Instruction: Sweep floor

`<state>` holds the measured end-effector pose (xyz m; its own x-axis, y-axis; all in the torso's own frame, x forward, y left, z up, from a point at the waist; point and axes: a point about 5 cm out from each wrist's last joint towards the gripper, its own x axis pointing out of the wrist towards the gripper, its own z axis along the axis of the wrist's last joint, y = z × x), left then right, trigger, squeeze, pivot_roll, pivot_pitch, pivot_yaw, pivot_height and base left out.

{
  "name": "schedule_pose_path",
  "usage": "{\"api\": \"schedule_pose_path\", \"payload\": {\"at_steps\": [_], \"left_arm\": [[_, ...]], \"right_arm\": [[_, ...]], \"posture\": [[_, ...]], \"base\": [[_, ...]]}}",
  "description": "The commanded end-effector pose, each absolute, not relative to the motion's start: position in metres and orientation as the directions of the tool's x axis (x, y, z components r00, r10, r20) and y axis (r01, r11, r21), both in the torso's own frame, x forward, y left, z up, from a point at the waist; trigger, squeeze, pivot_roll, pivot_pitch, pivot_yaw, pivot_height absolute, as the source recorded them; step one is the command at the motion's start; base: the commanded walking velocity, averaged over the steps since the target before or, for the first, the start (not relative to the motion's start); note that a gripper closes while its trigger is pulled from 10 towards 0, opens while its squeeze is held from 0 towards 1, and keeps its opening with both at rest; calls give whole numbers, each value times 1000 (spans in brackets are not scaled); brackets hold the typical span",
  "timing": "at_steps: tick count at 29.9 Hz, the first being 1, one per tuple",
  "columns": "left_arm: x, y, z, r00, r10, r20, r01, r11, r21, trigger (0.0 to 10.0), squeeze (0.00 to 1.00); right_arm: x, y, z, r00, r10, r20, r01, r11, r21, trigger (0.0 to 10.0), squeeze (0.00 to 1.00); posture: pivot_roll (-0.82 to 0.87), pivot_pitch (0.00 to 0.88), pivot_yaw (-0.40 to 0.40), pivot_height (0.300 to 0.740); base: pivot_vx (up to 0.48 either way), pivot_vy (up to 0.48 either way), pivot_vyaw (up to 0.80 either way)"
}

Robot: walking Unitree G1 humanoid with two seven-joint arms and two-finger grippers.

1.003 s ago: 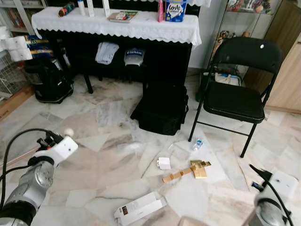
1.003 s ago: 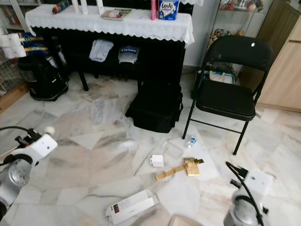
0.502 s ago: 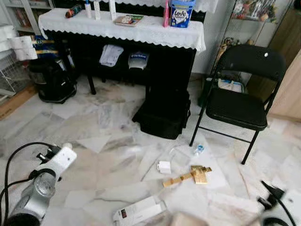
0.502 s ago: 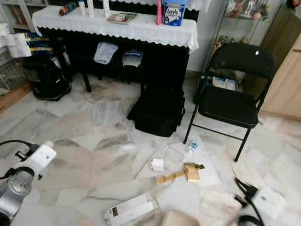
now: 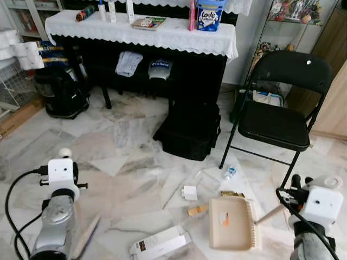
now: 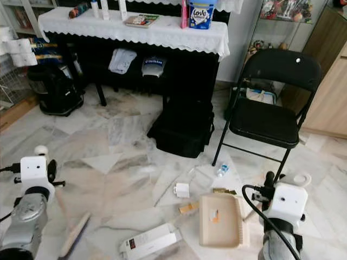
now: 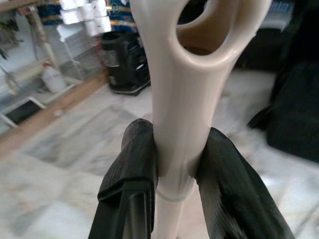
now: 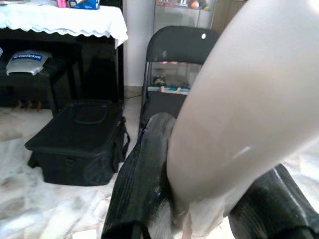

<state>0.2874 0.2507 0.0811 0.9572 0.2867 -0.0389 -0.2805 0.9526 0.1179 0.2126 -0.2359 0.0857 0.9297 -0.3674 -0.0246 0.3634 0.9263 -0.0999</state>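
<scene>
The left gripper is squeezing its jaws on the cream brush handle, well above the floor at the robot's left. The right gripper is gripping the dustpan handle with clenched jaws, and the pan is sitting flat among the litter. To sweep well, I think the pan lip should be pressing the floor while the brush is pushing bits in. I am counting 1 white box, 1 small white piece, 1 gold strip, 1 little bottle, and 1 black chair.
</scene>
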Motion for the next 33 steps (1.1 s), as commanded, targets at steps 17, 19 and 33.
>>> {"api": "schedule_pose_path", "payload": {"at_steps": [17, 19, 33], "left_arm": [[319, 219, 130, 963, 209, 170, -205, 978, -42, 10000, 0], [319, 220, 132, 962, 212, 173, -208, 977, -44, 10000, 0], [324, 223, 142, 956, 216, 196, -215, 976, -28, 10000, 0]], "right_arm": [[240, -229, 76, 911, -411, -14, 411, 908, 85, 10000, 0], [240, -227, 70, 911, -412, -34, 413, 907, 86, 10000, 0], [244, -222, 37, 882, -448, -145, 468, 866, 175, 10000, 0]], "posture": [[-86, 0, -27, 740], [-85, 0, -26, 740], [-66, 0, -11, 740]], "base": [[0, 0, 0], [0, 0, 0], [0, 0, 0]]}}
